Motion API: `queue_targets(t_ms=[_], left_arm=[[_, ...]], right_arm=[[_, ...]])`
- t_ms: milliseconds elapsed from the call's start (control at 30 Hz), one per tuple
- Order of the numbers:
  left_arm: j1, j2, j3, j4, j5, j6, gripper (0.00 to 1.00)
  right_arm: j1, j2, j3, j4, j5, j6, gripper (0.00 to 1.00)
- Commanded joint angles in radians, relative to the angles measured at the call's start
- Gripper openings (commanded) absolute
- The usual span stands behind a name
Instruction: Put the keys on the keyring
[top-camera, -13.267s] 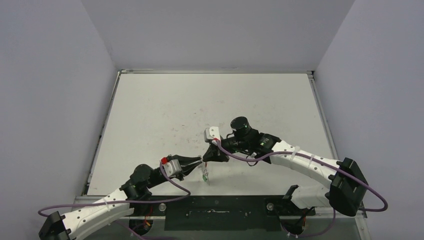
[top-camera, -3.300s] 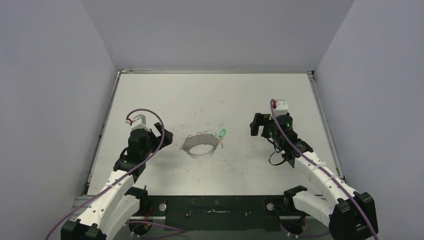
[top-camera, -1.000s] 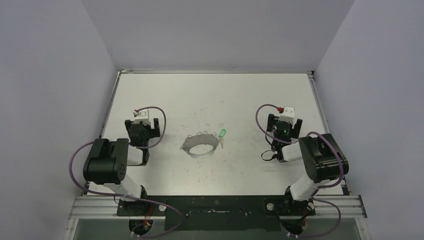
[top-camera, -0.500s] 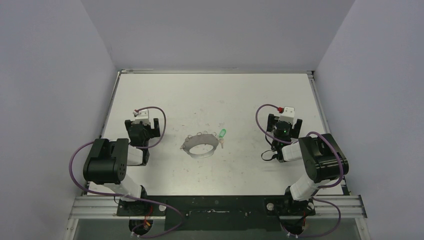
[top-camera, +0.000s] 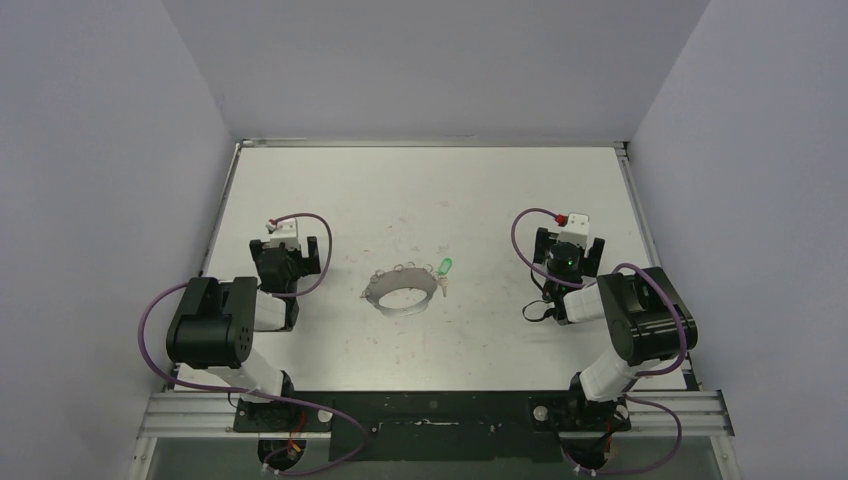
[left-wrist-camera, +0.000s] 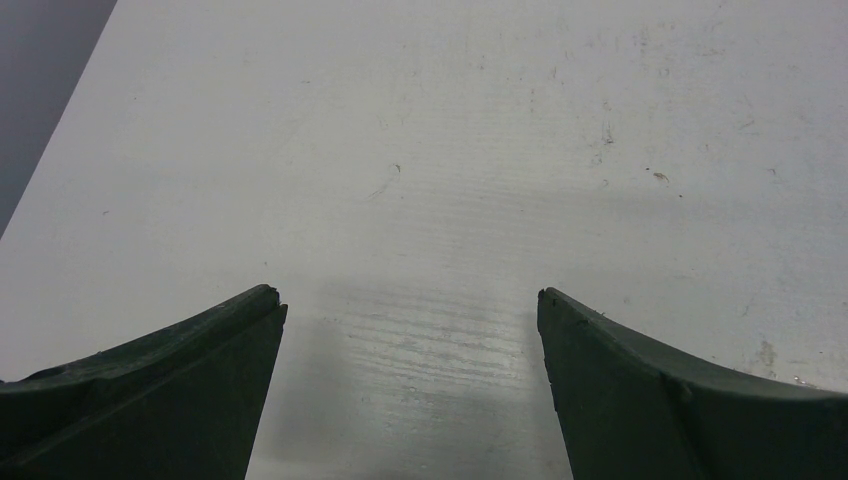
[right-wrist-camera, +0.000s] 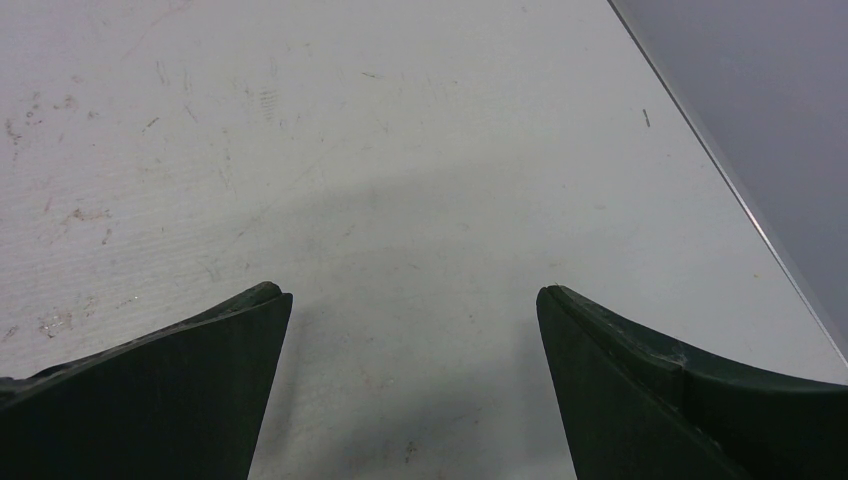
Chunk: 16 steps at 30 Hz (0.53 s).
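White table (top-camera: 500, 190) inside grey walls (top-camera: 430, 60).
We see faint reddish and dark scuffs across its surface, 3 walls closing it in, and a metal rail (top-camera: 680, 402) along its near edge.

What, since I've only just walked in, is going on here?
Nothing is being handled right now. The left gripper and right gripper are both open and empty, each over bare table on its own side. The keyring lies between them, with the green-tagged key at its far right edge; whether it is threaded on is too small to tell.
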Motion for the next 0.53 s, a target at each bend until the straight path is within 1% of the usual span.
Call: queue_targets(t_ms=[0, 500], left_arm=[[0.006, 0.003, 0.027, 0.024, -0.004, -0.011, 0.97], [0.005, 0.002, 0.030, 0.016, 0.003, -0.013, 0.97]], right_arm=[[-0.007, -0.008, 0.018, 0.026, -0.009, 0.018, 1.00], [-0.007, -0.008, 0.018, 0.027, -0.009, 0.017, 1.00]])
